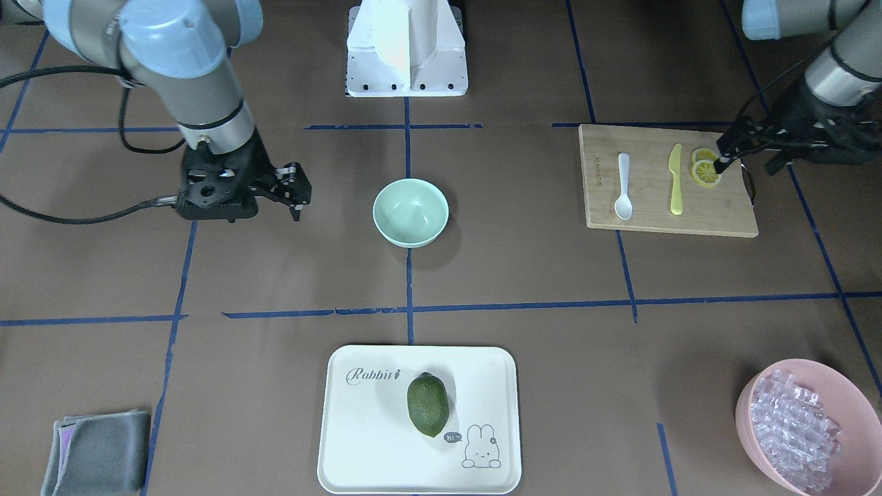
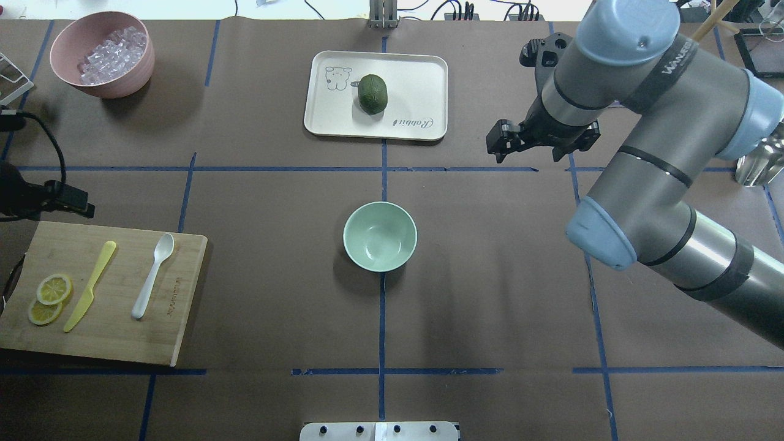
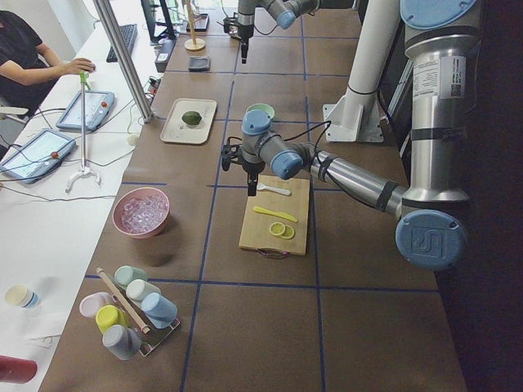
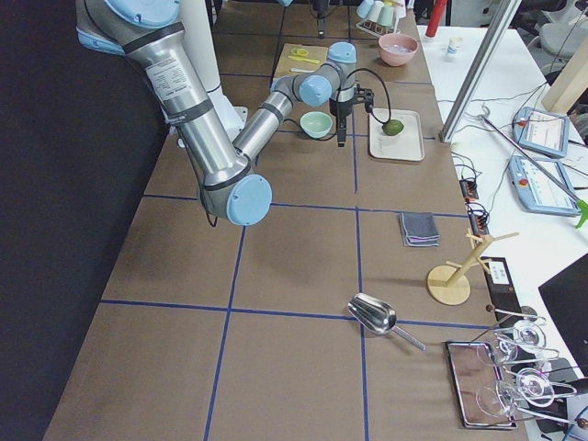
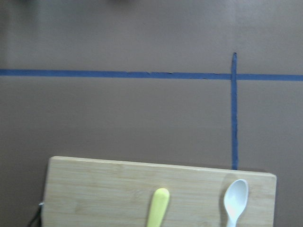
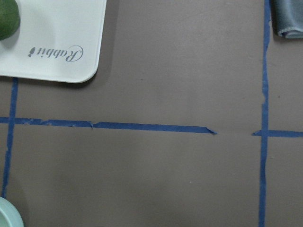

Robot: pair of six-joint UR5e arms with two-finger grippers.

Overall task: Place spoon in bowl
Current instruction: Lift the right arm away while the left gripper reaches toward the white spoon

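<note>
The white spoon lies on a wooden cutting board, scoop toward the table's far side, next to a yellow knife; it also shows in the overhead view and at the bottom of the left wrist view. The mint-green bowl stands empty at the table's middle, well apart from the board. My left gripper hovers over bare table just beyond the board's far edge; it looks open and empty. My right gripper hangs open and empty above bare table, beyond and right of the bowl.
A white tray holds an avocado at the far middle. A pink bowl of clear cubes stands far left. A folded grey cloth lies far right. A metal scoop lies at the right end.
</note>
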